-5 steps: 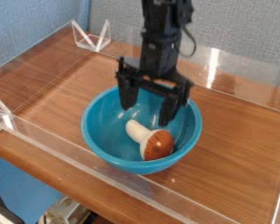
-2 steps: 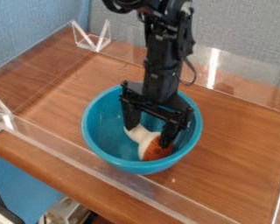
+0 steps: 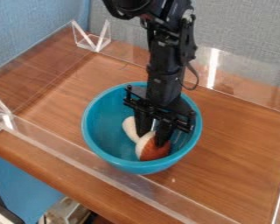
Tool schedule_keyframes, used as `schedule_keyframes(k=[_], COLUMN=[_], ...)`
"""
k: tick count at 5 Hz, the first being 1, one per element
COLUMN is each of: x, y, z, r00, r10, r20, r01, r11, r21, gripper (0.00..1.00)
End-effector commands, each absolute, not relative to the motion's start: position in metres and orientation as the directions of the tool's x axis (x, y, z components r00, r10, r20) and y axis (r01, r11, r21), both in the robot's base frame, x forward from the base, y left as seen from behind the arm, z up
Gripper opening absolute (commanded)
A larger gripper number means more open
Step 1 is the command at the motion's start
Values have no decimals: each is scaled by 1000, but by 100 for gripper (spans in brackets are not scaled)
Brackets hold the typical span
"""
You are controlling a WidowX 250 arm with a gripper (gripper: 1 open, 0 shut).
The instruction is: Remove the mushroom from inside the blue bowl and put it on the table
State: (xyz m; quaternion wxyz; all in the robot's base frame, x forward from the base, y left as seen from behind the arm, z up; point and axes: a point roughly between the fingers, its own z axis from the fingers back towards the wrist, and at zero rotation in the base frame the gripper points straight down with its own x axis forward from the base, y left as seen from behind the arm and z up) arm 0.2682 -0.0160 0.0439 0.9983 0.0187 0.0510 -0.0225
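The reddish-brown polished wood-grain bench point(image 3: 60, 87) is bordered by low clear acrylic walls point(image 3: 60, 144). A round, deep, smooth turquoise-blue plastic bowl point(image 3: 104, 127) stands upright on the bench top close to the near wall, about midway along that wall. No other loose object shares the bench surface around it.

Inside the bowl, on the side toward the right end of the bench, lies the small toy mushroom point(image 3: 145, 140). It rests on its side on the bowl floor. Its glossy reddish-brown rounded cap points toward the near wall, and its thick cream-white stem points toward the bowl centre. The mushroom sits wholly below the bowl rim and is partly covered by the tool above it.

The black robot arm point(image 3: 166, 44) descends from the top of the view, roughly vertical, with a dark cable running along its right side. Its black gripper point(image 3: 157, 133) points straight down and is lowered into the bowl, with its fingertips below the rim. The jaws are drawn narrowly together astride the mushroom, one finger on each side of it where stem meets cap. They appear clenched on the mushroom, though the contact points themselves are hidden by the fingers. The mushroom lies on the bowl floor, not raised.

A small clear acrylic bracket point(image 3: 94, 37) stands at the far left corner of the bench.
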Motion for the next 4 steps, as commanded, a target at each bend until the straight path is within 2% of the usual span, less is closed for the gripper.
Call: schedule_keyframes(k=[1,4], x=[274,279], y=[-5,5], z=[45,42], r00=[996,996], r10=[-11,25], r20=[-84,-82], r01=[14,-22], r11=[999,999], r21=[36,32], gripper=[0,0])
